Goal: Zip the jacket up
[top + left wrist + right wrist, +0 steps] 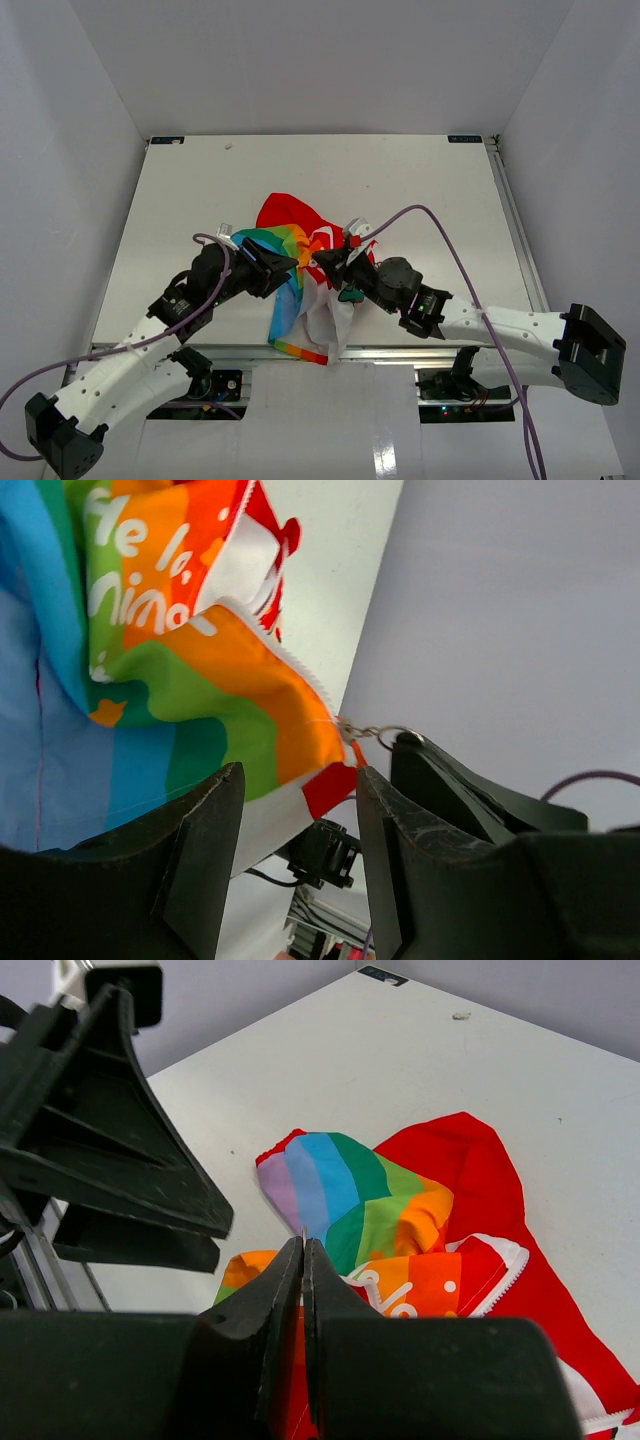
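Note:
The jacket [300,250] lies crumpled at the near middle of the table, red lining up, with a rainbow and white part hanging over the front edge. My left gripper [281,266] is open at its left side. In the left wrist view [298,772] the jacket's orange and red corner [300,740] hangs just beyond the open fingers, untouched. A small metal ring of the zipper pull [385,732] leads from that corner to my right gripper [326,261]. The right gripper's jaws [303,1247] are pressed shut on a thin metal sliver [303,1230] above the rainbow fabric [360,1200].
The white table [300,170] is walled in on three sides. A metal rail [230,350] runs along its front edge. A purple cable [455,245] loops over the right arm. The left gripper's black body [100,1150] fills the upper left of the right wrist view.

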You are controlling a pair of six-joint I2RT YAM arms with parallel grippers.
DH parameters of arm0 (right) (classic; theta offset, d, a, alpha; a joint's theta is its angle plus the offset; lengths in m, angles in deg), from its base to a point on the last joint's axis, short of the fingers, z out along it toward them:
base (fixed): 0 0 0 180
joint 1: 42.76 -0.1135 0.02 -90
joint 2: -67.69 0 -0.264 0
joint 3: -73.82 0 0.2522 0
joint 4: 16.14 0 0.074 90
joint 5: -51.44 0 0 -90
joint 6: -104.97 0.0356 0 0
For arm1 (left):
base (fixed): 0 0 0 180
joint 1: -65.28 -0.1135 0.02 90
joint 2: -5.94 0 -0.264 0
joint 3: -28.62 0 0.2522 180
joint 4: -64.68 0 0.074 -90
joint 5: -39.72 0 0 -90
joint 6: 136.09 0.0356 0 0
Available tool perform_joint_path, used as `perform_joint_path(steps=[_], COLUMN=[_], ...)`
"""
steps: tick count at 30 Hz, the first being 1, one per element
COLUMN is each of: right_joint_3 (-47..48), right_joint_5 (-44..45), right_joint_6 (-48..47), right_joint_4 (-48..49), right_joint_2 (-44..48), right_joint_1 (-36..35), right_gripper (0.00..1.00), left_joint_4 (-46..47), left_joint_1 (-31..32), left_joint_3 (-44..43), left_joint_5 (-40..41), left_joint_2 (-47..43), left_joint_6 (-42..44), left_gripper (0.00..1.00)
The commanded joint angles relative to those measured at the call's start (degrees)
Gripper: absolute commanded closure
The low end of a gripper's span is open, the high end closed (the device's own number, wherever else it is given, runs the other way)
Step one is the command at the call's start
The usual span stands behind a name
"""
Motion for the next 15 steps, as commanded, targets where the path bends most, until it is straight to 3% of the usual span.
perform_joint_path(steps=[1,15], right_joint_3=[0.42,-0.51], right_joint_5=[3.73,4.89], right_joint_6=[-1.34,-1.98], right_joint_4=[5.29,6.59], right_joint_2=[0.08,-0.30], right_joint_1=[-1.09,-2.29], right_gripper=[0.92,0.92], left_joint_4=[-2.80,-3.97], left_joint_1=[0.86,4.01], left_joint_3=[-1.45,-3.45], left_joint_5=[-0.35,2.54], left_joint_2=[1.95,4.51], left_joint_6=[-8.00,-16.36], left_gripper=[0.42,0.42])
